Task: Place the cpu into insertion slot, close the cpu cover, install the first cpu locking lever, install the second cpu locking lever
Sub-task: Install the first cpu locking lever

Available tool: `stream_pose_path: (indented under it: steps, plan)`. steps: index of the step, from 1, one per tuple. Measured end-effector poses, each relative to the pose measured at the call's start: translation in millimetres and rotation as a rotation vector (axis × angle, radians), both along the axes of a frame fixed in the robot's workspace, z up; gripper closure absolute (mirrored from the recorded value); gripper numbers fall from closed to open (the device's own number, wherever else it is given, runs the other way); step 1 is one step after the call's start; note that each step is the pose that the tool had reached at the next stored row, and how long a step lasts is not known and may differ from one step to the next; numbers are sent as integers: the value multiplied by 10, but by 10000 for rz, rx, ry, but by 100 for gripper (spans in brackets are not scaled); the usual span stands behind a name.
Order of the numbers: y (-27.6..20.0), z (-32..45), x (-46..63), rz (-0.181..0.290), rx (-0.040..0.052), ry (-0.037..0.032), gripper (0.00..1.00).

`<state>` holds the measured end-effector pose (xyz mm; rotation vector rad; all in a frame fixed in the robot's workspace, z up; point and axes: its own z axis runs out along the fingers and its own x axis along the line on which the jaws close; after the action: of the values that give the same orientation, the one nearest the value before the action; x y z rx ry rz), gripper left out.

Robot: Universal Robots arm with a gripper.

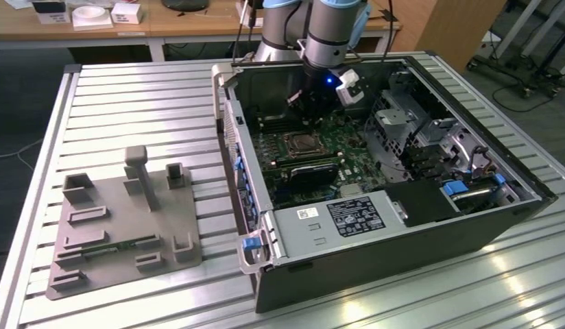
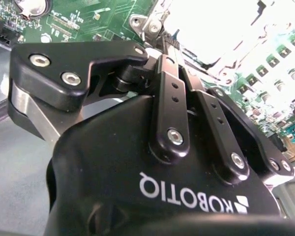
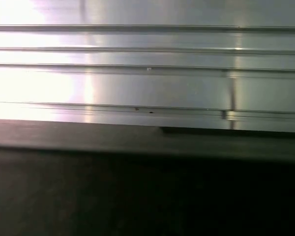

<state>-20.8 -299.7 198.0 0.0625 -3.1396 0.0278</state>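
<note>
The black two-fingered tool (image 1: 306, 103) hangs inside the open black computer case (image 1: 374, 267), low over the green motherboard (image 1: 342, 133) and just beyond the square insertion slot with its silvery metal rim and dark centre (image 1: 303, 144). In the exterior view the slot lies near the middle of the board, with the tool close to its far edge but not clearly touching it. Whether the small cpu sits in the slot cannot be told. In the second wrist view the tool (image 2: 163, 42) looks pressed together, its two black fingers (image 2: 168, 93) running side by side to a tip right at the corner of a bright, washed-out silvery metal part (image 2: 211, 29) on the motherboard (image 2: 98, 14); whether anything is pinched there cannot be made out. The case lies on its side on a ribbed aluminium counter (image 1: 136, 103). On the exterior view's left, well apart from the case, a grey plastic fixture block with upright posts and pockets (image 1: 123, 226) rests on the counter. The first wrist view shows the counter's ribbed metal slats (image 3: 147, 73) beyond a dark edge.
</note>
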Motion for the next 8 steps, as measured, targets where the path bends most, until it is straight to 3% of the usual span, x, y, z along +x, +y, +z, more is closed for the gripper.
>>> stream_pose_path:
  steps: [3,8]
  plan:
    - [-1,-8,0,0,-40,1,90]
    - [11,-10,0,-1,-23,-1,90]
